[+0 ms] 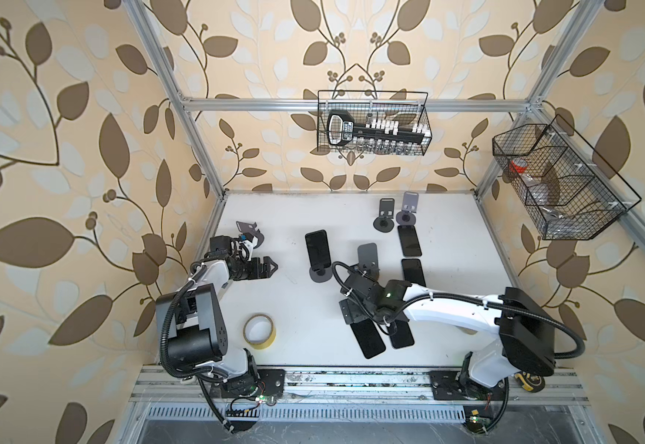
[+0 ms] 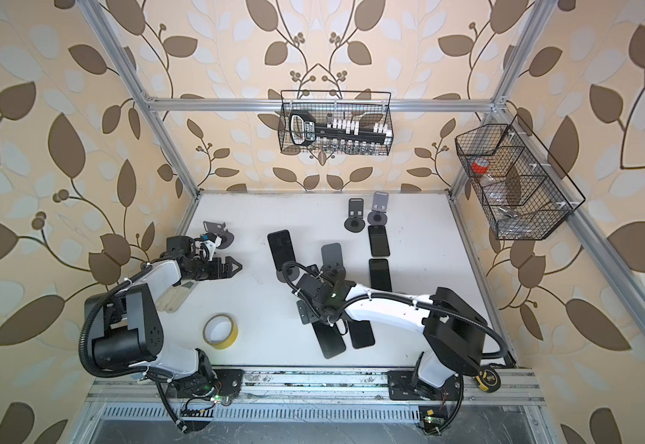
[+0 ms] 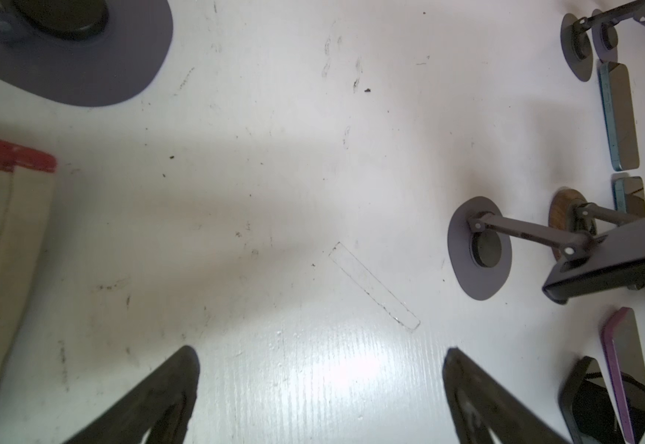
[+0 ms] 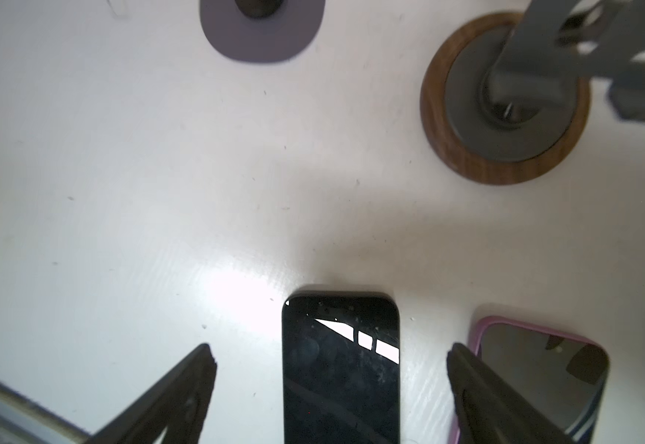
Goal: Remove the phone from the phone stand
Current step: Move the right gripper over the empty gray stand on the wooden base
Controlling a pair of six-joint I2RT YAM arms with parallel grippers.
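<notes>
Top views are both showing one dark phone (image 1: 317,249) leaning on its phone stand (image 1: 321,275) mid-surface. My right arm (image 1: 447,307) is reaching in low, wrist bent down over a black phone (image 1: 369,339) lying flat near the front. The left tool (image 1: 270,266) is hovering tilted down, well off to the left.

Left wrist view is giving me its fingers (image 3: 167,396) spread wide, with only bare surface (image 3: 274,192) between them.

Right wrist view is showing the right tool (image 4: 330,348) open and pointing down. Its jaws are standing clear on either side of that black phone, one just beside a pink-cased phone (image 4: 543,369). I am judging this set-down finished, so I am planning a straight lift with no sideways drift before going for the phone on the stand.
</notes>
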